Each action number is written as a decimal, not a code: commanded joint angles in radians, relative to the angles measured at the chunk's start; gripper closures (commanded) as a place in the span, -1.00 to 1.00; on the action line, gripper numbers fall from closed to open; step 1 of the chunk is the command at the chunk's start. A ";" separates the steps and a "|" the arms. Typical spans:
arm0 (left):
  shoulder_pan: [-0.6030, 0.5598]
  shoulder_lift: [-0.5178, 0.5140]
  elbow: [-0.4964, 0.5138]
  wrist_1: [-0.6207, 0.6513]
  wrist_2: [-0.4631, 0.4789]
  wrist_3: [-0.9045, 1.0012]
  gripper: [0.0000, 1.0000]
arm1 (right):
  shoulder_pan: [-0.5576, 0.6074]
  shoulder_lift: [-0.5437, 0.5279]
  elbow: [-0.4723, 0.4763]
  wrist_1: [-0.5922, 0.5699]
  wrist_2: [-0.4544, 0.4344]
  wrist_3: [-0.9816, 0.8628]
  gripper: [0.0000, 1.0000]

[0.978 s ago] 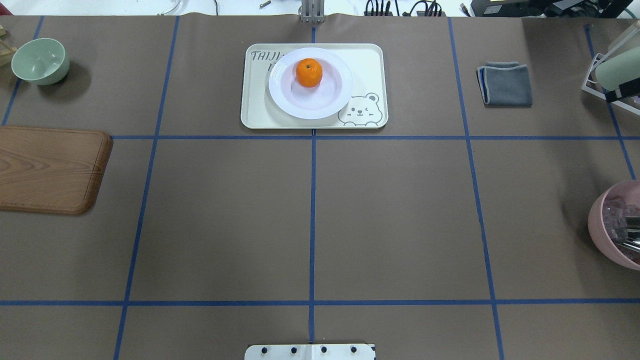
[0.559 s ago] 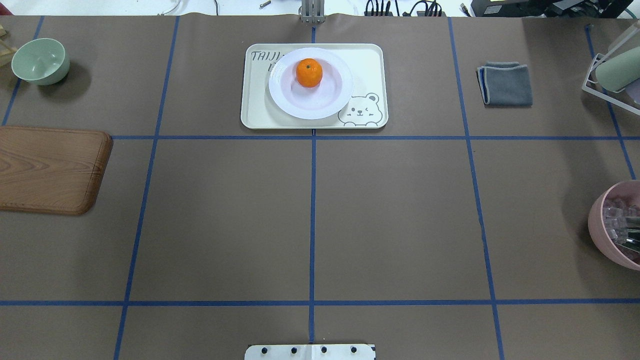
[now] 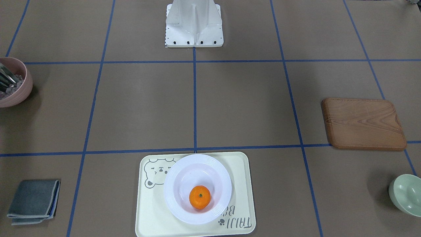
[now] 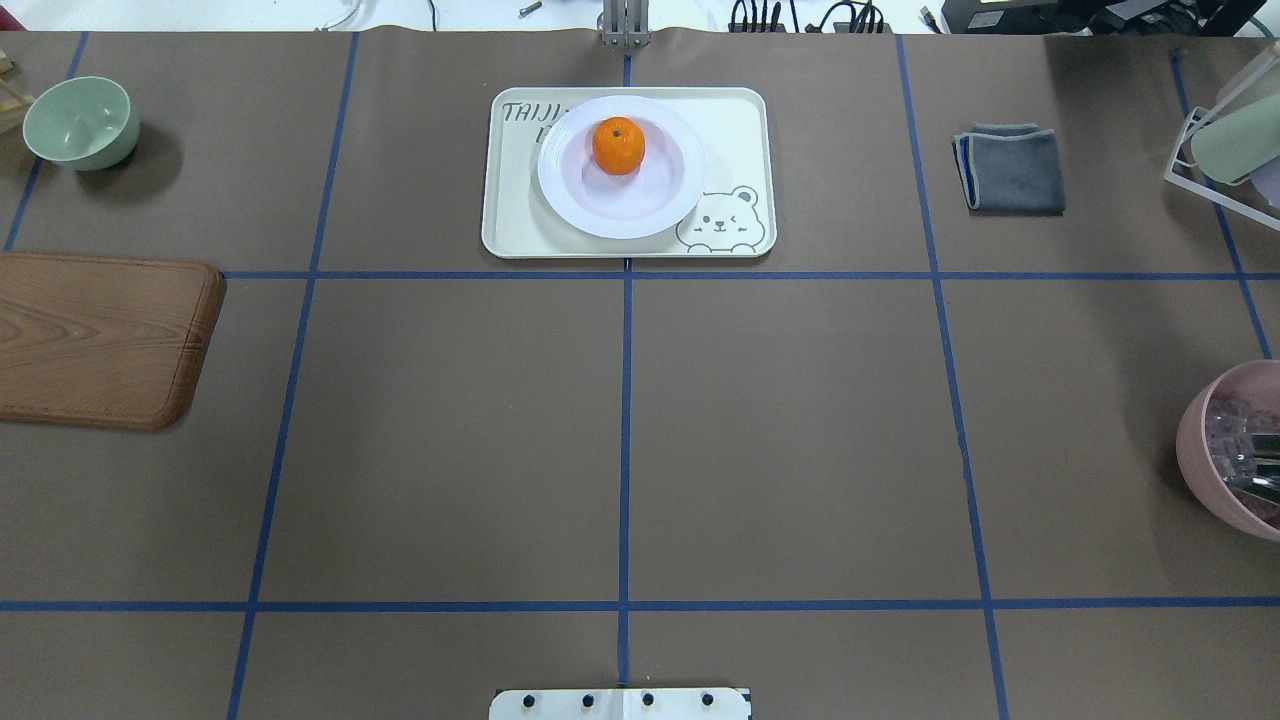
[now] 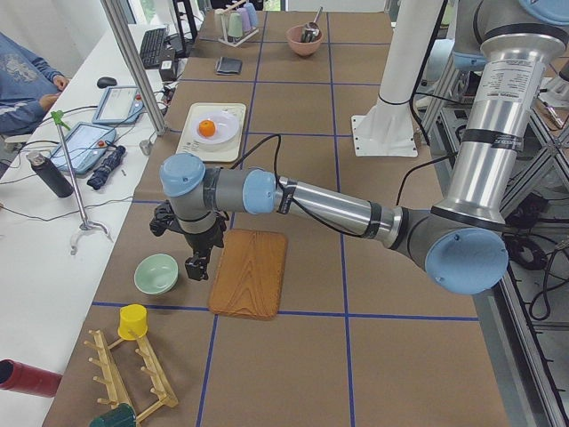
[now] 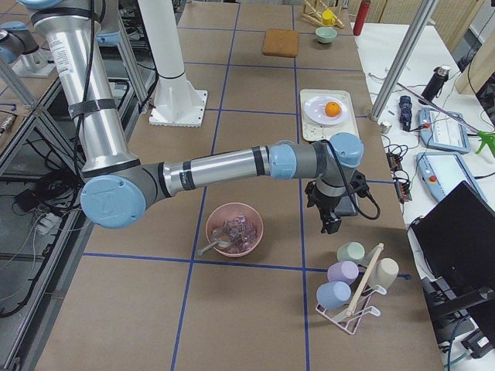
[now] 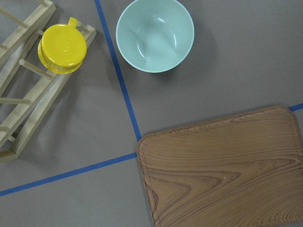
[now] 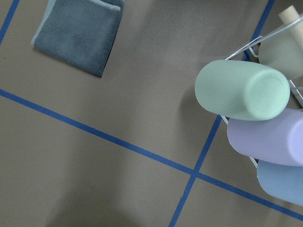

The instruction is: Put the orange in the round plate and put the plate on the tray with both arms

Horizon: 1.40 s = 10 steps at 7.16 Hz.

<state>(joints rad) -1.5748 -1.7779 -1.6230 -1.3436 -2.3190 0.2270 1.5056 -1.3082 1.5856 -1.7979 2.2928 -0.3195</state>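
Nearest the robot, the middle of the table was crossed by neither arm. A dark part of the right gripper (image 6: 330, 222), seen a second earlier at the overhead view's right edge beside the cup rack (image 4: 1180, 170), had been drawn out of that view. It was held over the table's right end, above three cups (image 8: 241, 90) lying in the rack, with a fourth partly hidden. The left gripper (image 5: 193, 265) was held over the opposite end, between the one wooden board (image 4: 100, 340) and the one green bowl (image 4: 80, 122). Both pairs of fingers were spread, and both were shown only by the side cameras. One pink bowl (image 4: 1195, 440) and, further out, one grey cloth (image 4: 1012, 170) were counted. Farthest off, the one orange (image 4: 618, 145) was found sitting in the one round plate (image 4: 560, 195), and the plate was set on the one tray (image 4: 510, 225), all three unmoved. The task was therefore judged finished, with both arms cleared away.
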 commanded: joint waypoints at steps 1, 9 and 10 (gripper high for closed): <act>-0.001 -0.002 -0.003 0.007 -0.005 -0.003 -0.96 | 0.002 -0.028 0.028 -0.047 -0.019 -0.021 -1.00; -0.007 0.243 -0.246 -0.009 -0.013 -0.086 -0.96 | -0.068 -0.115 0.085 -0.047 -0.018 0.014 -1.00; -0.004 0.229 -0.245 -0.009 0.004 -0.107 -0.96 | -0.067 -0.112 0.102 -0.041 -0.004 0.086 -1.00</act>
<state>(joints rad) -1.5787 -1.5628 -1.8424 -1.3449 -2.3279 0.1365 1.4573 -1.4289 1.6726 -1.8421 2.2822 -0.2948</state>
